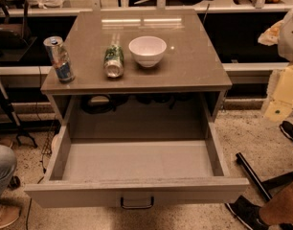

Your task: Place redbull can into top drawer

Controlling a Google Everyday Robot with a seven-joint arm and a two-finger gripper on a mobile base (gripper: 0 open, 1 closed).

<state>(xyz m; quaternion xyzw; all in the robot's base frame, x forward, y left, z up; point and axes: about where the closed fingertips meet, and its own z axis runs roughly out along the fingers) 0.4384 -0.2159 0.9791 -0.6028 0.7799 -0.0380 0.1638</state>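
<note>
Grey bench [199, 66] carries the redbull can [59, 59] upright at its left edge; the top drawer [89, 191] stands open below. Probably light, slick, dentable: grasp mid-body. Gripper is partly in view.

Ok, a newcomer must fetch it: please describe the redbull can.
Gripper partly in view. On the cabinet top above the open top drawer, the redbull can stands at the left edge. It is the upright silver-blue can; the green can lies flat.

The pincer [277, 110] hangs at the right edge.
</note>
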